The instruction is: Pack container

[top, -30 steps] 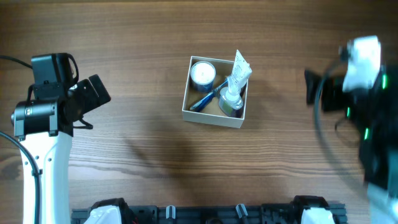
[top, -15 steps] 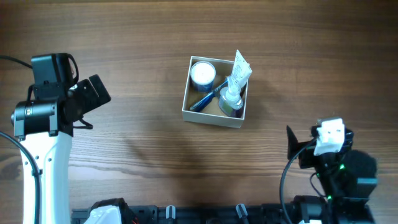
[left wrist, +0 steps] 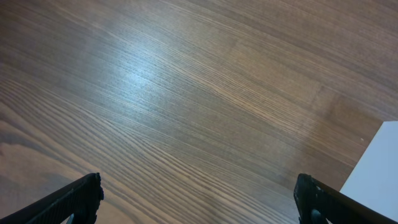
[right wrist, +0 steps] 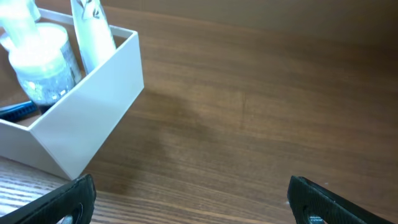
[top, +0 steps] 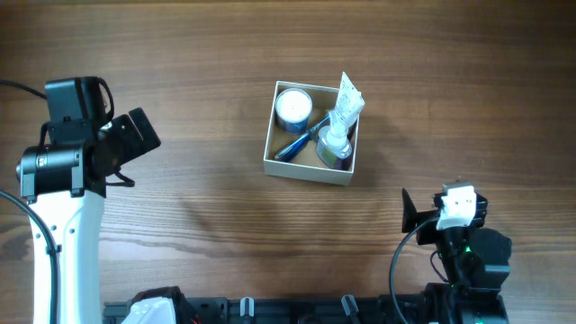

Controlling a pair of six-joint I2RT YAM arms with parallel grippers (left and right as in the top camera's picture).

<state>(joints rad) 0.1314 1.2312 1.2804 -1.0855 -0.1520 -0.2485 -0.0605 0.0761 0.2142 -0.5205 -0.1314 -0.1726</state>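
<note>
The container [top: 306,170], a square white-walled cardboard box, sits at the table's middle. It holds a round blue-and-white jar [top: 293,106], a blue pen [top: 301,141], a clear bottle [top: 333,144] and a white tube [top: 347,97]. My left gripper [top: 135,133] is open and empty, far left of the box; in the left wrist view [left wrist: 199,202] a white corner of the container [left wrist: 380,169] shows at right. My right gripper [top: 409,216] is open and empty, front right of the box. In the right wrist view [right wrist: 193,202] the container's wall [right wrist: 84,127], bottle [right wrist: 43,68] and tube [right wrist: 93,28] show at upper left.
The wooden table [top: 198,54] carries only the box. The arm bases and a black rail [top: 297,310] line the front edge. The left arm's white link [top: 63,243] stands along the left side.
The right arm has swung from the right edge down to the front right, near its base. The left arm and the box have not moved.
</note>
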